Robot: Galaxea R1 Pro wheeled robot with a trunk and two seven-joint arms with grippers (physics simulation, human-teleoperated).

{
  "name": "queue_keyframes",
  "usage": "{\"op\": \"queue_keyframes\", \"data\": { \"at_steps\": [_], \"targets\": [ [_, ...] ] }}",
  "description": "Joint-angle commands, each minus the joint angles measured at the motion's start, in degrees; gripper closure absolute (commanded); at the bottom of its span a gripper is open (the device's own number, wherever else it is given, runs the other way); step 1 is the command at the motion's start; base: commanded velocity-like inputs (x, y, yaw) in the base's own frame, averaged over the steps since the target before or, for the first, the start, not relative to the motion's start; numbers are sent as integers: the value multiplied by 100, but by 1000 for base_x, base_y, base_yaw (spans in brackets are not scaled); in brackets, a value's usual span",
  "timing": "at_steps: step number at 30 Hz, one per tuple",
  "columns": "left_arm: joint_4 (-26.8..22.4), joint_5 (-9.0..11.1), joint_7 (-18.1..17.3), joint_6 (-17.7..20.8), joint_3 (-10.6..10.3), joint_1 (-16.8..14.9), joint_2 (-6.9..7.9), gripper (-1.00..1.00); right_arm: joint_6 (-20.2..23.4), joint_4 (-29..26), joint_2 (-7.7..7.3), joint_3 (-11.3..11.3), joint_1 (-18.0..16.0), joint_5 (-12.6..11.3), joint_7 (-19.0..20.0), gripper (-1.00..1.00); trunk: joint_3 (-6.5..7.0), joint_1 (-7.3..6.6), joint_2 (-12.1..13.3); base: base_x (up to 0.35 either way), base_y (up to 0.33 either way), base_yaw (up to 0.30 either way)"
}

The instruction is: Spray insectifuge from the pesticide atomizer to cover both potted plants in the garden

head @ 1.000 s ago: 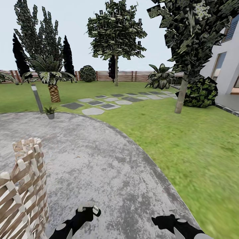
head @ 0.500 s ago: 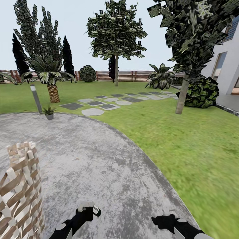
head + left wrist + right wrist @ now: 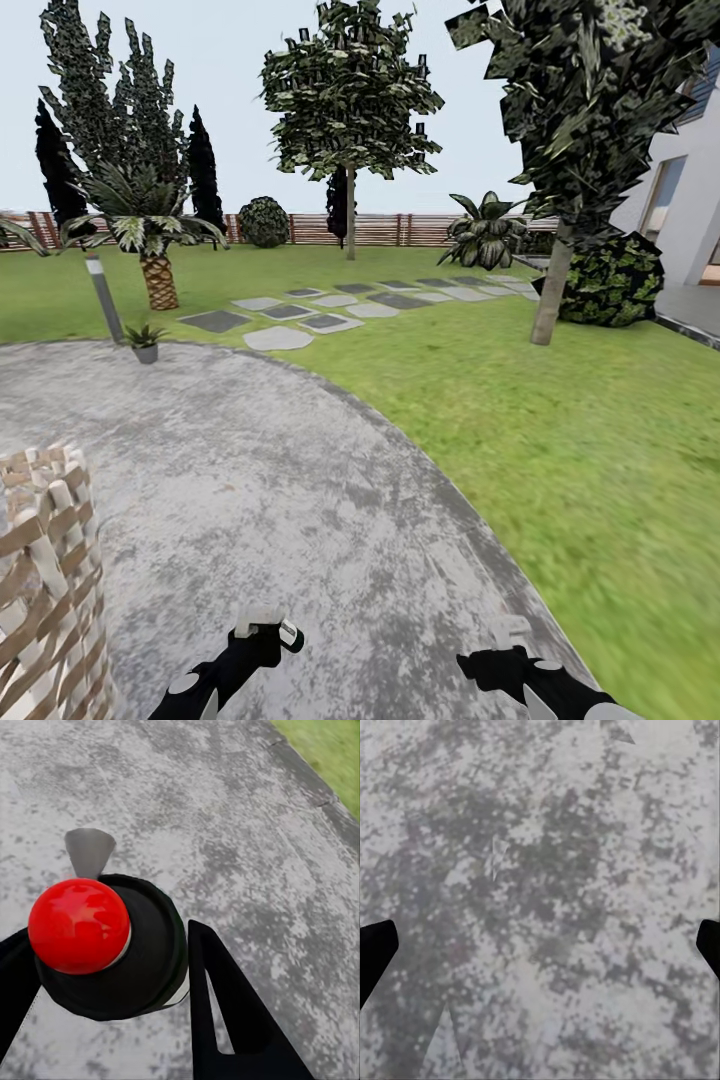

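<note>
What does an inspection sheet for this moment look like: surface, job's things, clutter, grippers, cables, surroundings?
Surface: round grey stone patio, green lawn around it.
Job's things: dark-green cylinder atomizer with red top in the left gripper; one potted plant, in a grey pot at the patio's far edge.
Clutter: woven wicker lattice at left.
Grippers: left jaws shut on the atomizer; right gripper open, empty.
Cables: nothing seen.
Surroundings: brown slat fence, palm, grey lamp post, stepping stones, white house.
</note>
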Motion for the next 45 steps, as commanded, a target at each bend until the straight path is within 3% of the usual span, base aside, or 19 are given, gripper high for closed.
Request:
{"op": "queue_keyframes", "data": {
  "at_steps": [1, 45],
  "targets": [
    [-7, -59, -24, -29, 46, -5, -5, 100, -18, 6, -2, 46, -4, -59, 18, -100, -6, 1, -2, 144, 0, 0],
    [-7, -59, -24, -29, 46, -6, -5, 100, -18, 6, 1, 51, -4, -59, 18, -100, -6, 1, -2, 123, -8, 0]
  ]
}}
